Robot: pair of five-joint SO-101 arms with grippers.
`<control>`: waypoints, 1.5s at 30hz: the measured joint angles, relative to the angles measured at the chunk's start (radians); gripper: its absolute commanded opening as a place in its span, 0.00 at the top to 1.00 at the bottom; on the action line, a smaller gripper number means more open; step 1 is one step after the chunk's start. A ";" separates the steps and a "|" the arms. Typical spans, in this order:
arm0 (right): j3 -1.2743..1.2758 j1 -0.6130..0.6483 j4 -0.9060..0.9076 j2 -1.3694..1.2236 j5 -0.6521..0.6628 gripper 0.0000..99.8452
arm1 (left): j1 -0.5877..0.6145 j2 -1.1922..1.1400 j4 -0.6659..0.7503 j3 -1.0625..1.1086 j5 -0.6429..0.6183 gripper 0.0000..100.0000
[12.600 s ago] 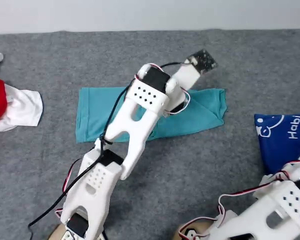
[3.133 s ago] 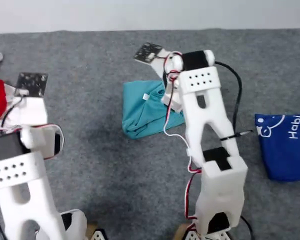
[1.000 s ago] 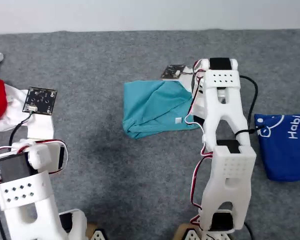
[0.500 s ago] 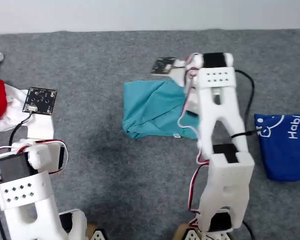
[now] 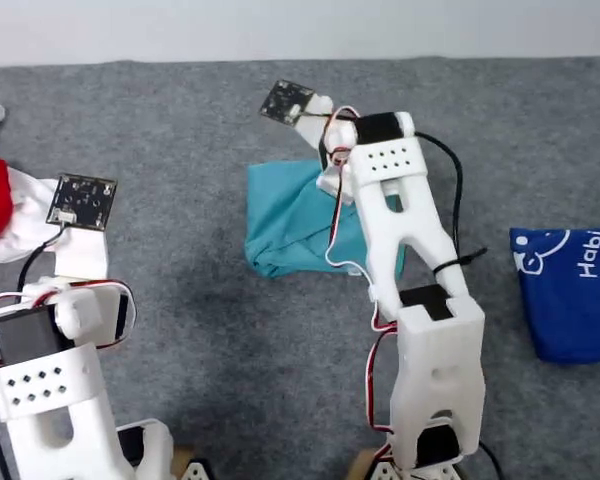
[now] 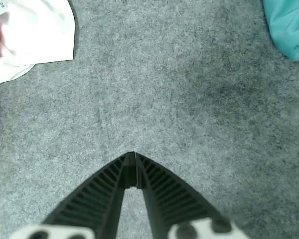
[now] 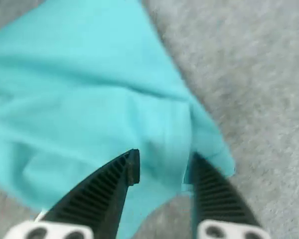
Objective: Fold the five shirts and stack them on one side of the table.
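Teal shirt (image 5: pixel 285 222): we log it as a folded bundle at the middle of the grey table (image 5: pixel 190 330), far narrower than the wide spread of some twelve seconds back. Right arm (image 5: pixel 395 215): a second ago it stood at the teal shirt's edge nearest the blue shirt (image 5: pixel 570 290). Since half a second ago its wrist has swung across the teal shirt toward the white and red shirt (image 5: pixel 40 215). Right gripper (image 7: pixel 162 169): jaws parted and empty, hanging just over the teal cloth. Left arm (image 5: pixel 50 350): unmoved over the last second, well apart from the teal shirt. Left gripper (image 6: pixel 135 172): closed tip to tip, holding nothing, above bare table. Hidden: the right arm covers the teal shirt's side nearest the blue shirt, so we cannot trace that hem. The blue shirt and the white and red shirt lie on opposite sides of the teal shirt, each cut off by a frame edge.
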State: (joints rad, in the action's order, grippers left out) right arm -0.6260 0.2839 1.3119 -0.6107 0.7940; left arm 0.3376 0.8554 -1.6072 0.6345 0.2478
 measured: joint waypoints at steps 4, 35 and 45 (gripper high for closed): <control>0.000 0.008 -0.066 -0.063 -0.008 0.81 | 0.000 0.000 0.000 0.000 0.000 1.00; 0.000 -0.083 0.348 -0.003 0.253 0.99 | 0.000 0.000 0.000 0.000 0.000 1.00; 0.000 -0.140 0.428 -0.003 0.253 0.87 | 0.000 0.000 0.025 0.000 0.000 1.00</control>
State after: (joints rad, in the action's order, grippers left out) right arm -0.6260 0.1442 1.7400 -0.6137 1.0472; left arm 0.3376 0.8554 -1.5827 0.6345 0.2478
